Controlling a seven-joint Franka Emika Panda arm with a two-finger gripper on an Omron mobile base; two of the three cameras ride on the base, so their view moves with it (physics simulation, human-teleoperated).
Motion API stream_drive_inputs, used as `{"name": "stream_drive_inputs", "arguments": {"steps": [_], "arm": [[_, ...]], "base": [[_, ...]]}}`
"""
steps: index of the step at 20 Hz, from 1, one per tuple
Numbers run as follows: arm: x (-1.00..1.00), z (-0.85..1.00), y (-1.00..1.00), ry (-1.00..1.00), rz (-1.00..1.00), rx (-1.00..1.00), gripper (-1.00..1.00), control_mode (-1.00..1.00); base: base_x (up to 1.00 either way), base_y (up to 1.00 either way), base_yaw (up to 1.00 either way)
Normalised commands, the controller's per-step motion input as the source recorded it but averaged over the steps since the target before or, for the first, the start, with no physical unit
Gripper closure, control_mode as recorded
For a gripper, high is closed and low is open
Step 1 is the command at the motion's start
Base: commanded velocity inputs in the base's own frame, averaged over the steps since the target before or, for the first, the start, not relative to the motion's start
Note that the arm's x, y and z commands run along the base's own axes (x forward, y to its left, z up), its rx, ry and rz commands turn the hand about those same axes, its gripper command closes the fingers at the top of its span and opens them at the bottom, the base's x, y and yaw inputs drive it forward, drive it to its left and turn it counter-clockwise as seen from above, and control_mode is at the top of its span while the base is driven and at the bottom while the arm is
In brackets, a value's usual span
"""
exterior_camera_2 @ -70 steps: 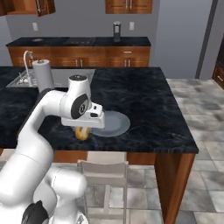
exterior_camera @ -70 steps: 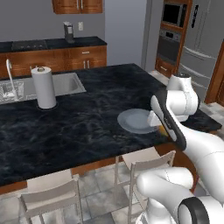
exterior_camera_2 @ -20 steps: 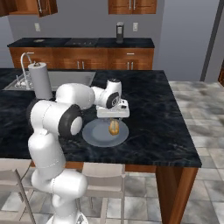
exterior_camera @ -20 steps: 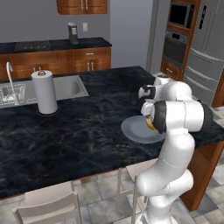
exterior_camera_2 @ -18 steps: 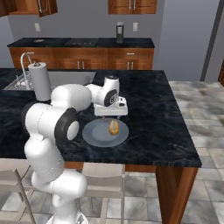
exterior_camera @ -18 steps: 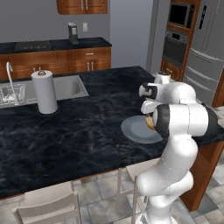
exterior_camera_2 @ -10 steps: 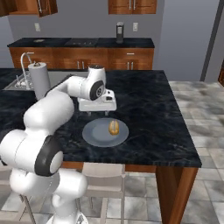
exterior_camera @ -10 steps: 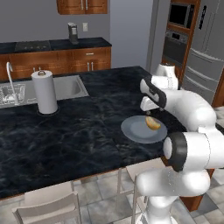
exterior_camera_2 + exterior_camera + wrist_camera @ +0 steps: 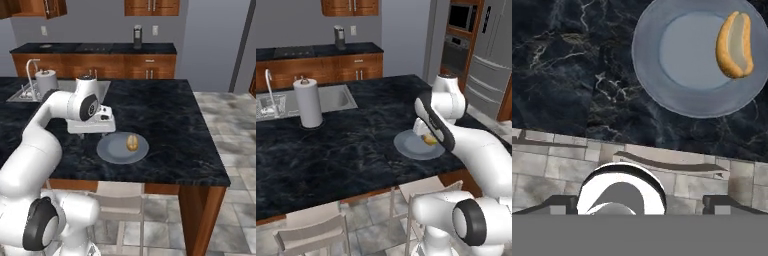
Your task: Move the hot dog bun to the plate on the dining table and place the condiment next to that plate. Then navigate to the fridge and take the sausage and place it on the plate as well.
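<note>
Bun [image 9: 132, 142] sits on the plate [image 9: 111, 152] near the bench's front edge; claw [image 9: 91, 125] spread and empty, best lifted clear before seeking the condiment

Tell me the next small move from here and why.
Probably pull the arm back from the plate and turn toward the condiment. The hot dog bun already lies on the plate, toward one edge, and the end effector is open, empty and off to the side. No condiment shows beside the plate on the dining table.

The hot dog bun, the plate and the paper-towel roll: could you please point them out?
hot dog bun [image 9: 735, 45], hand view, its pale top.
plate [image 9: 112, 149], right base view, bare flat centre.
paper-towel roll [image 9: 308, 103], left base view, its white side.
</note>
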Motion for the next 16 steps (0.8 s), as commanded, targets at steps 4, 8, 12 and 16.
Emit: {"name": "stream_drive_inputs", "arguments": {"steps": [4, 8, 12, 16], "arm": [[0.0, 0.0, 0.0, 0.0, 0.0, 0.0, -1.0, 1.0], [0.0, 0.0, 0.0, 0.0, 0.0, 0.0, -1.0, 1.0], [0.0, 0.0, 0.0, 0.0, 0.0, 0.0, -1.0, 1.0], [0.0, 0.0, 0.0, 0.0, 0.0, 0.0, -1.0, 1.0]], "base": [[-1.0, 0.77, 0.0], [-0.92, 1.0, 0.0], [-0.46, 1.0, 0.0], [-0.23, 1.0, 0.0]]}}
